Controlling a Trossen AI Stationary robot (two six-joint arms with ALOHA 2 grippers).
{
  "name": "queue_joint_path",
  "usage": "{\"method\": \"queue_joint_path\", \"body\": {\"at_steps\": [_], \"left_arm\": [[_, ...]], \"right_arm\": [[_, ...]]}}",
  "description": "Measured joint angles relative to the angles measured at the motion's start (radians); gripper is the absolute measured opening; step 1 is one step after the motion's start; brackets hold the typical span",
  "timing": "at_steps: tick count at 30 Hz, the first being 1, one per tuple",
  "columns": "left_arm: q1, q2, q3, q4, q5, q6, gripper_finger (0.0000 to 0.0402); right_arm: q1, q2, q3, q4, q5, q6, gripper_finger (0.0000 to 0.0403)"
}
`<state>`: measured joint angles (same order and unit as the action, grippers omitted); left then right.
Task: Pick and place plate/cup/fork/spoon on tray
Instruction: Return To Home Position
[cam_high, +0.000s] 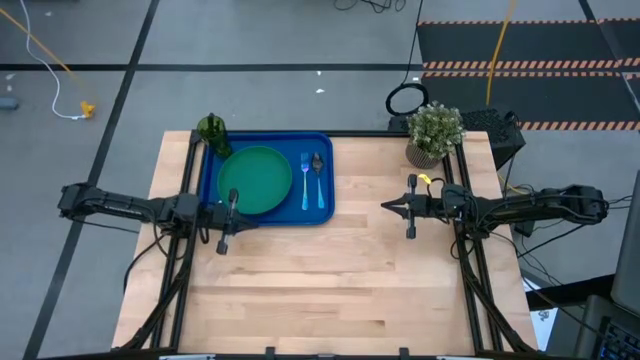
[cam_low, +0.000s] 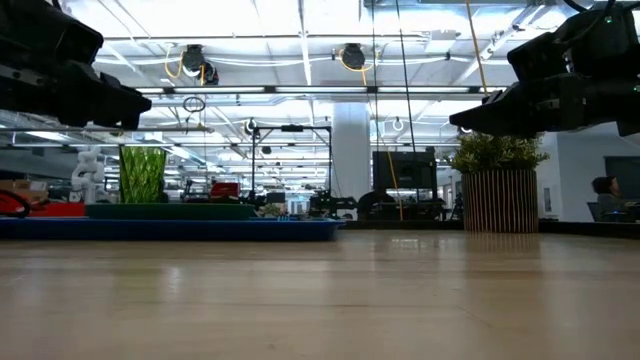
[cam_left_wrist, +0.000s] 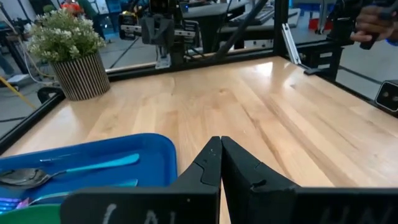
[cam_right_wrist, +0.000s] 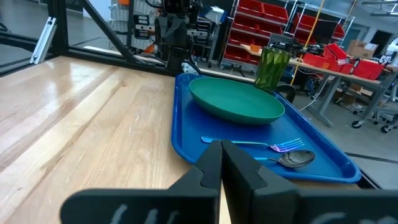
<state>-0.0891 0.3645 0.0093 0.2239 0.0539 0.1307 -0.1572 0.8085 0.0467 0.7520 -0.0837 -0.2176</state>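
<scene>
All four items are seen on the blue tray (cam_high: 325, 175): the green plate (cam_high: 255, 181) in the middle, the cup (cam_high: 212, 131) at its far corner, fork (cam_high: 305, 180) and spoon (cam_high: 318, 178) side by side. The task is judged complete. Left end effector (cam_high: 233, 196) and right end effector (cam_high: 385, 206) are clenched, empty, above the surface (cam_high: 330, 280).

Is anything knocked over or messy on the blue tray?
Nothing stands out. The plate lies flat on the tray, the cup stands upright at its corner, and the fork and spoon lie side by side. Nothing is spilled.
</scene>
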Motion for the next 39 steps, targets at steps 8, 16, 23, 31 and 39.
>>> {"method": "queue_joint_path", "body": {"at_steps": [8, 16, 23, 31, 39], "left_arm": [[0.0, -0.001, 0.0, 0.016, 0.0, 0.015, 0.0002], [0.0, -0.031, 0.0, 0.032, -0.001, 0.022, 0.0004], [0.0, -0.04, 0.001, 0.027, -0.011, 0.026, 0.0004], [0.0, -0.04, 0.001, 0.027, -0.031, 0.03, 0.0005], [0.0, -0.04, 0.001, 0.027, -0.08, 0.051, 0.0005]], "right_arm": [[0.0, -0.018, 0.0, 0.0, 0.0, 0.0, 0.0], [0.0, -0.116, 0.0, -0.058, -0.051, 0.007, 0.0], [0.0, -0.234, 0.0, -0.193, -0.031, 0.001, 0.0], [0.007, -0.323, 0.0, -0.261, 0.108, 0.021, 0.0], [0.045, -0.363, 0.0, -0.282, 0.055, 0.036, 0.0]]}}
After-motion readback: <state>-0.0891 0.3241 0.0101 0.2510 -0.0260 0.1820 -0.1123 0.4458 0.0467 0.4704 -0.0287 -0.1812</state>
